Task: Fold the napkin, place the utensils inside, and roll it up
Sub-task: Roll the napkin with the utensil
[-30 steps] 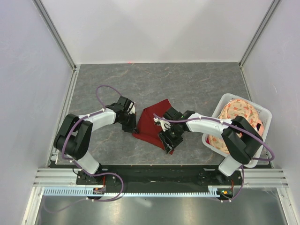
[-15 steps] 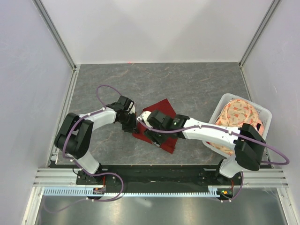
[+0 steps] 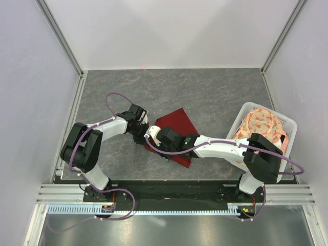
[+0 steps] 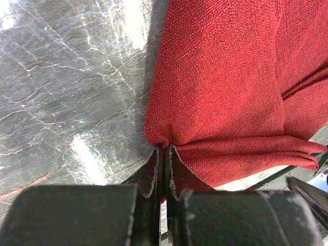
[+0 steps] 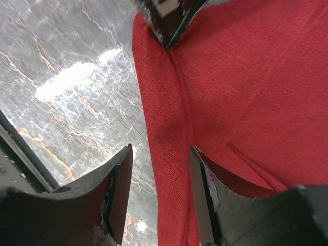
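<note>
The dark red napkin (image 3: 177, 123) lies folded on the grey table, between the two arms. My left gripper (image 3: 144, 137) is shut on the napkin's left edge; in the left wrist view the napkin (image 4: 225, 87) bunches into the closed jaws of the left gripper (image 4: 164, 154). My right gripper (image 3: 160, 148) is open over the napkin's near left edge. In the right wrist view the right gripper (image 5: 160, 169) straddles the napkin's edge (image 5: 169, 128), one finger over bare table, one over cloth.
A white basket (image 3: 291, 124) with a peach-and-cream patterned cloth (image 3: 261, 125) stands at the right. The left gripper's tip shows at the top of the right wrist view (image 5: 169, 20). White walls and metal rails enclose the table (image 3: 205, 92).
My right arm has reached left across the napkin, its gripper going from the napkin's right part to its near left edge. The left gripper has stayed put.
</note>
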